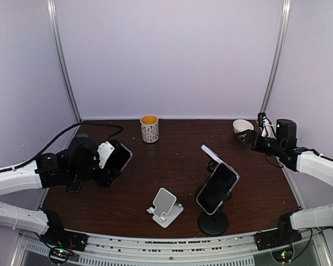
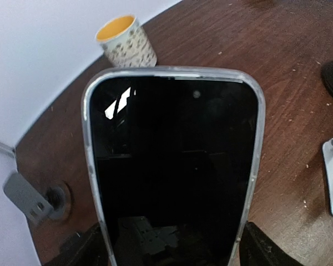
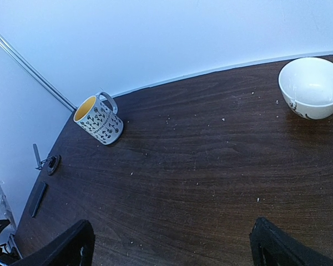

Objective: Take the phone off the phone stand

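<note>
Phone (image 1: pixel 118 157) is clear of the white stand (image 1: pixel 165 206), pinched across its long edges by the left gripper (image 1: pixel 106 166), mid-left of top view. Right gripper (image 1: pixel 251 138) is spread and empty, upper right. Phone is likely rigid and light, with fragile glass and a slick case. Grip the edges, not the screen.

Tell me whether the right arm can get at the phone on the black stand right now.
Probably yes. The right gripper is open and empty near the bowl, and the table between it and the phone on the black stand looks bare.
</note>
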Tool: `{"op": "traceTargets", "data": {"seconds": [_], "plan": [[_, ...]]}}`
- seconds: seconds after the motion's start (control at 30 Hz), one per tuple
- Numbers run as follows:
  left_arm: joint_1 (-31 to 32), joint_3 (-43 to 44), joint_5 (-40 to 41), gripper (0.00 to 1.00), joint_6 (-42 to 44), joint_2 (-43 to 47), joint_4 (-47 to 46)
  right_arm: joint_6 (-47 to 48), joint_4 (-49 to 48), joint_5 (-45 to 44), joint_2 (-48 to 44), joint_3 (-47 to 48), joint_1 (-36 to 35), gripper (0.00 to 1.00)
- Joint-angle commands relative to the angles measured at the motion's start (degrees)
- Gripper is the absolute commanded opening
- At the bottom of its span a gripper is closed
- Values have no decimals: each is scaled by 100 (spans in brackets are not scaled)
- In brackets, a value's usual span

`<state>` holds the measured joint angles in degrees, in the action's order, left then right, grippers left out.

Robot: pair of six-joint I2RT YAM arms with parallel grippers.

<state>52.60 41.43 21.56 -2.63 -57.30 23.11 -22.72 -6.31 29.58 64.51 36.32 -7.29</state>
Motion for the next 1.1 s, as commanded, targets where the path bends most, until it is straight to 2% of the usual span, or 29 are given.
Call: {"op": "traceTargets", "data": {"seconds": [0.0,0.17,0.33,0.43,0.73,1.07], "plan": [[-808,-175,-548,34,-1802,99,316,-12,-144,29,51,18,35,100],[-1404,-244,-963,32,-2479,-210,670,-25,-160,39,62,13,35,100],[-2069,-408,-1751,32,-2914,-856,503,-22,-176,30,88,-2,34,100],[-2185,-456,-1947,32,-2931,-1063,225,-14,-165,36,103,9,35,100],[-2567,-335,-2186,32,-2909,-1845,171,4,-135,8,132,27,34,100],[-2617,-3,-2203,32,-2837,-2360,133,26,-119,-22,149,29,34,100]]}}
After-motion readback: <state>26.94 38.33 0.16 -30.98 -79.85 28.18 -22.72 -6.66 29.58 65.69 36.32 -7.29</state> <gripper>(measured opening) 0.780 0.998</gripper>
